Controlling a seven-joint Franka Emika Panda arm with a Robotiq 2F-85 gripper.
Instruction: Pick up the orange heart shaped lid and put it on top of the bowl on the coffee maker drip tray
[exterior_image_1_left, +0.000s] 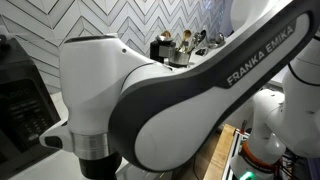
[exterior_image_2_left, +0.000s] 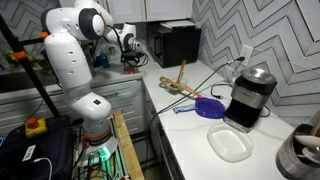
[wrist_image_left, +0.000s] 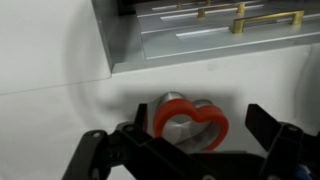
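Observation:
In the wrist view the orange heart-shaped lid (wrist_image_left: 190, 120), with a silvery centre, lies on the white counter. My gripper (wrist_image_left: 198, 135) is open with a black finger on each side of the lid, neither touching it. In an exterior view the gripper (exterior_image_2_left: 128, 57) hangs low over the far end of the counter near a black boxy appliance (exterior_image_2_left: 176, 44). The blue-purple bowl (exterior_image_2_left: 209, 108) sits at the foot of the black coffee maker (exterior_image_2_left: 250, 96), well away from the gripper. I can make out the lid in one exterior view.
A wooden spoon (exterior_image_2_left: 176, 82) and thin sticks lie on the counter between gripper and bowl. A white plate (exterior_image_2_left: 230, 143) and a metal pot (exterior_image_2_left: 301, 156) stand at the near end. My arm (exterior_image_1_left: 190, 90) fills an exterior view. Grey drawers with brass handles (wrist_image_left: 240, 18) border the counter.

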